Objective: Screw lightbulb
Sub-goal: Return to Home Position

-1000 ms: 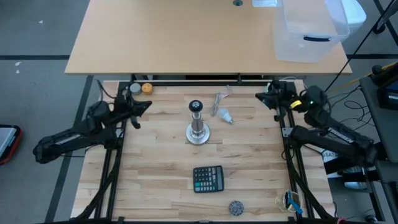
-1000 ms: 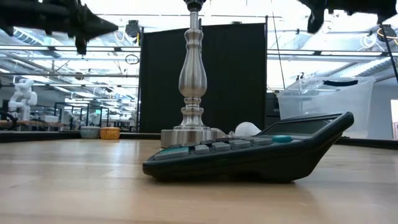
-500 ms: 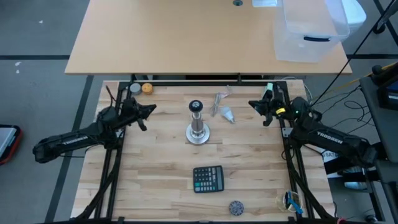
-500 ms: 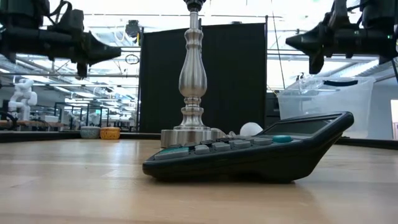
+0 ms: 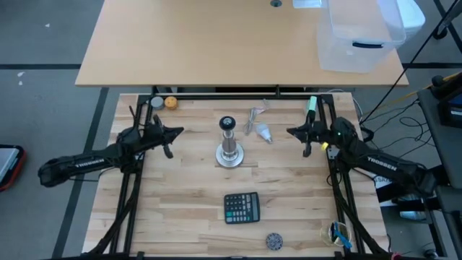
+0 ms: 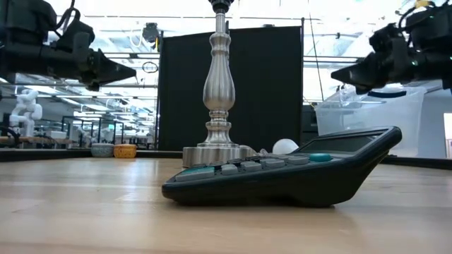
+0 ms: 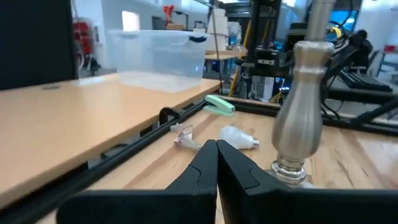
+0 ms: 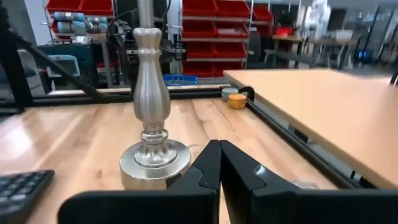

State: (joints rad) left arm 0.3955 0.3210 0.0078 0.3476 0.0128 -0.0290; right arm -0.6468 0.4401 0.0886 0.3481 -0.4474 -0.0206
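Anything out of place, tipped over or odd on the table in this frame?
Only the lightbulb: it lies on its side on the table beside the upright stand, which holds no bulb. A crumpled clear scrap lies next to it. Left gripper and right gripper hover on either side, fingers shut, holding nothing.

There are two tables: one slatted wooden table (image 5: 180,217) and one smooth tan table (image 5: 216,43). Two grippers show, the left gripper (image 5: 178,131) and the right gripper (image 5: 290,132). Counted singly: one lightbulb (image 5: 265,133), one metal lamp stand (image 5: 229,153), one calculator (image 5: 242,208), one orange ball (image 5: 170,102), one clear plastic bin (image 5: 354,43), one crumpled clear wrapper (image 5: 255,115), and two small grey round pieces (image 5: 273,240).
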